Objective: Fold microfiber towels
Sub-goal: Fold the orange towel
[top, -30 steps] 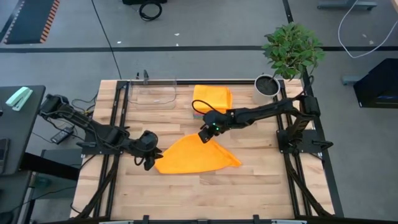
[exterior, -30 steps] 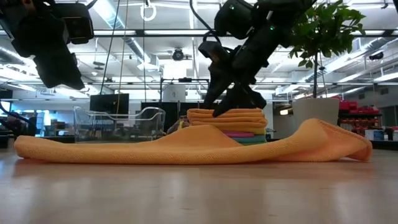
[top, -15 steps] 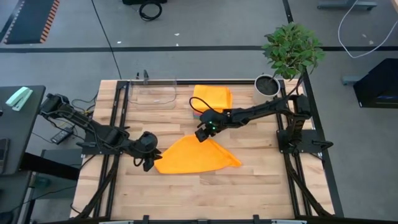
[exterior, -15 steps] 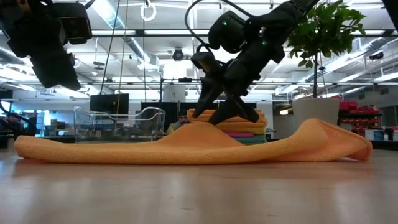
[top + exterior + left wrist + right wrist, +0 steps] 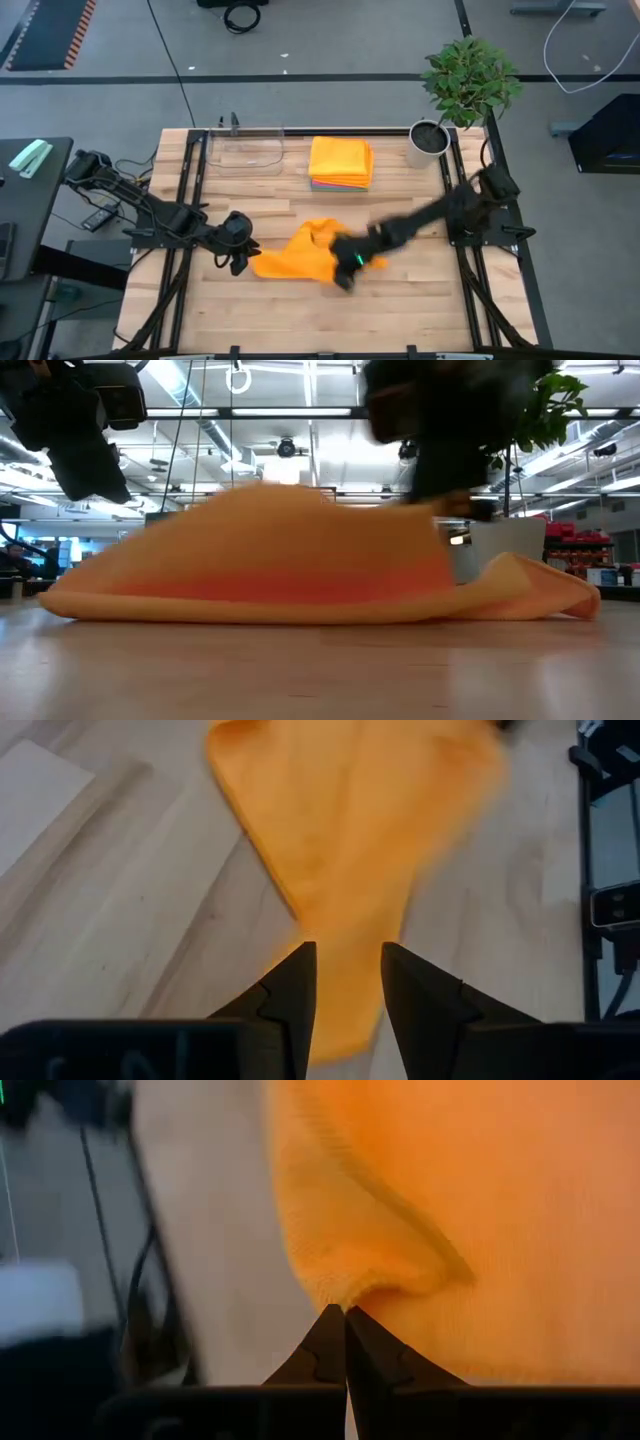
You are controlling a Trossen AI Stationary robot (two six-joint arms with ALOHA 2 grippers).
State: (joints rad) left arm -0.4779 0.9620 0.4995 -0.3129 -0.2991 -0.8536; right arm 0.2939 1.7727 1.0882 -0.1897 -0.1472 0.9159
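Orange towel: we see the orange towel (image 5: pixel 305 255) on the wooden table (image 5: pixel 400 310), toward the near middle, one part lifted and bunched where the right gripper has it.

Right gripper: from above we find the right gripper (image 5: pixel 345 272) low over the towel's near edge, its arm reaching in from the table's right side. Its own wrist camera shows the two fingers (image 5: pixel 325 1345) pressed together with a pinch of orange cloth (image 5: pixel 400 1230) puckered at their tips. We note it as closed on the towel.

Left gripper: the left gripper (image 5: pixel 238 258) sits just beside the towel's left corner. Its wrist view shows the fingers (image 5: pixel 295 985) a narrow gap apart, with the towel's pointed corner (image 5: pixel 340 1000) lying between and below them. We can tell from the low view that they do not touch the cloth.

High view only: we see a folded stack of towels (image 5: pixel 341 162), orange on top, at the far middle of the table, a clear tray (image 5: pixel 245 150) to its left and a potted plant (image 5: pixel 465 85) at the far right corner.

Low view only: we see the towel (image 5: pixel 280 555) raised into a broad hump, hiding the stack behind it; the plant's white pot (image 5: pixel 505 550) shows at right.
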